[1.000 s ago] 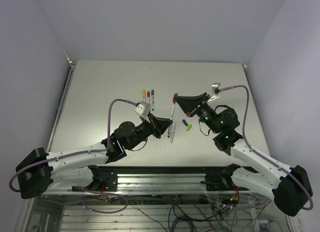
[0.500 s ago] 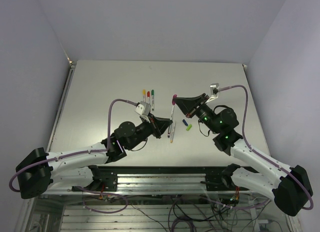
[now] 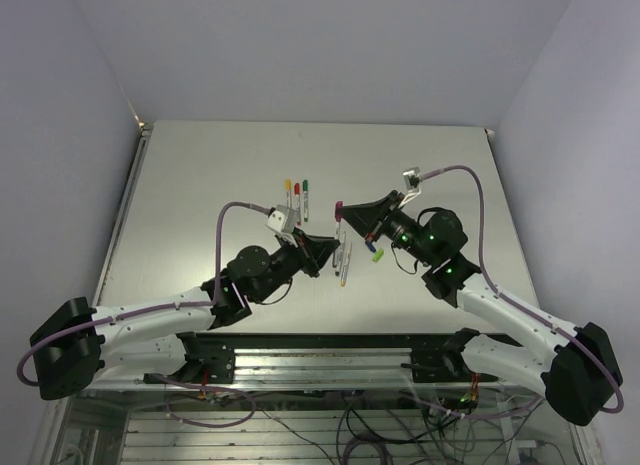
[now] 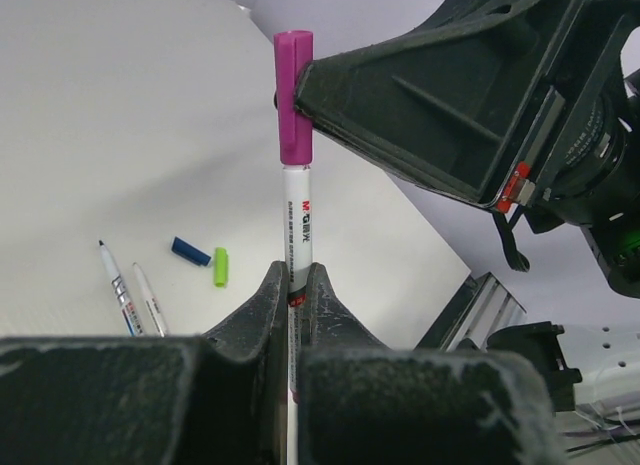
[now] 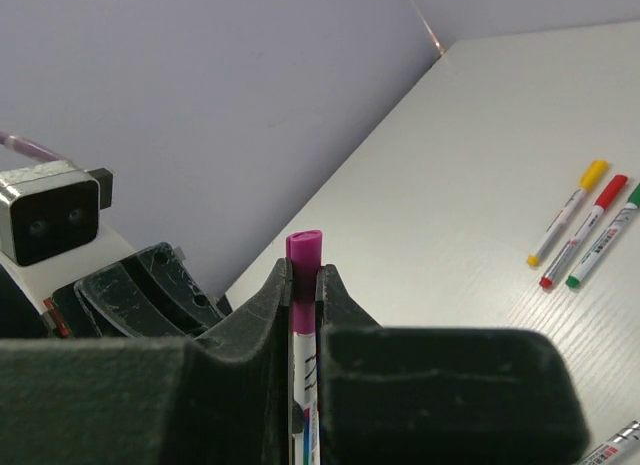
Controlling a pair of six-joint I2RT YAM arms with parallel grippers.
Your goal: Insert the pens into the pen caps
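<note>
1. Magenta was the colour in the right hand [image 5: 304,285]: its jaws were clamped narrow on the magenta cap [image 4: 293,98]. The left hand [image 4: 297,285] was pinched tight on the silvery pen [image 4: 296,225] just below. The pen stood upright between them, above the desk [image 3: 200,185].
2. Over the last second the right hand had slid leftward and a little lower, toward the left hand. From above, the pen looked shorter between them.
3. I judged that to be the cap being pressed home. In the left wrist view the cap already covered the pen's tip, though I could not tell whether it was fully seated.
4. Out from the hands, a blue cap [image 4: 190,251] and a light green cap [image 4: 220,267] lay close together on the desk. Two bare pens [image 4: 125,295] lay side by side near them, so two pairings appeared to remain.
5. Farther off lay three capped pens [image 5: 596,217], yellow, red and green, in a neat row.
6. Nothing blocked the pressing itself. The hands stood nose to nose, though, and the loose pens lay close below the held one, so whichever pen is set down next could knock them.
</note>
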